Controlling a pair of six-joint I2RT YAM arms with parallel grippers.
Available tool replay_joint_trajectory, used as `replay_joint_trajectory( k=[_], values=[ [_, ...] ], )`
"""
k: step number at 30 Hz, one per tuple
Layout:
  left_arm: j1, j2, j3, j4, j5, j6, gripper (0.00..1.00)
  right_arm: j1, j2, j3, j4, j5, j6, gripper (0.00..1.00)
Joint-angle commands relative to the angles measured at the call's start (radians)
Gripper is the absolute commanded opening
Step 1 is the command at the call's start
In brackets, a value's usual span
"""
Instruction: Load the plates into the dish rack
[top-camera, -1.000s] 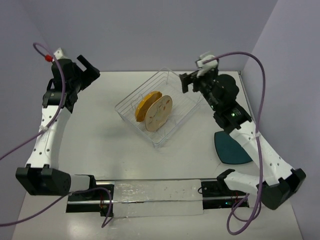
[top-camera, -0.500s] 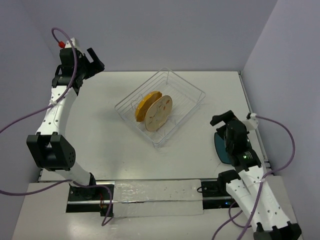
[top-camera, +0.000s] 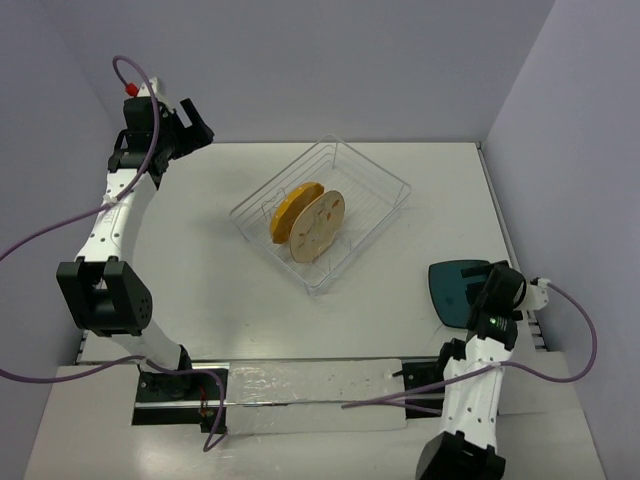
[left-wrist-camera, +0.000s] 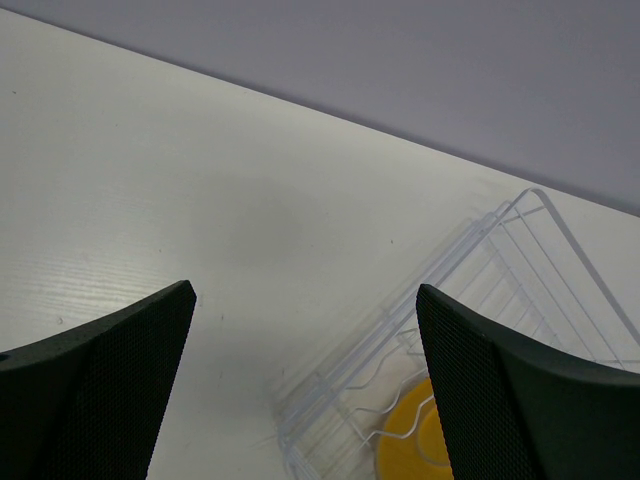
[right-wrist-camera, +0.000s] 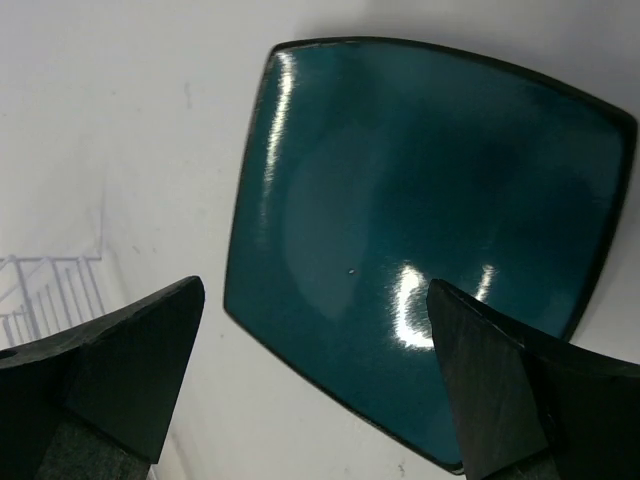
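The wire dish rack stands mid-table. The orange-yellow plate and the beige patterned plate stand on edge inside it, side by side. The dark teal rounded-square plate lies flat on the table at the right. My right gripper hovers over its near right part, open and empty; the right wrist view shows the teal plate below the open gripper. My left gripper is open and empty at the far left, above the table. Its wrist view shows the rack's corner and the orange plate's edge.
Grey walls close the table at the back and right. The table's right edge runs just beside the teal plate. A clear strip lies along the near edge between the arm bases.
My right arm swung from beside the rack's far right corner back and down to the teal plate. My left arm sank and shifted slightly to the right and toward the back. The plates did not move.
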Motion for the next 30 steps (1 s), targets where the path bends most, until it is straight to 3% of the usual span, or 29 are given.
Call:
replay_joint_trajectory(
  k=[1,19,30],
  values=[
    [0.009,-0.019,-0.004,0.056,0.03,0.025,0.99,-0.132,0.025,-0.015,-0.003,-0.142,-0.092,1.0],
    [0.009,0.019,0.043,0.032,0.071,0.012,0.99,-0.469,0.023,-0.042,-0.036,-0.078,-0.023,1.0],
    [0.009,0.048,0.072,0.02,0.067,0.016,0.99,-0.51,0.127,-0.058,-0.005,-0.12,-0.047,1.0]
  ],
)
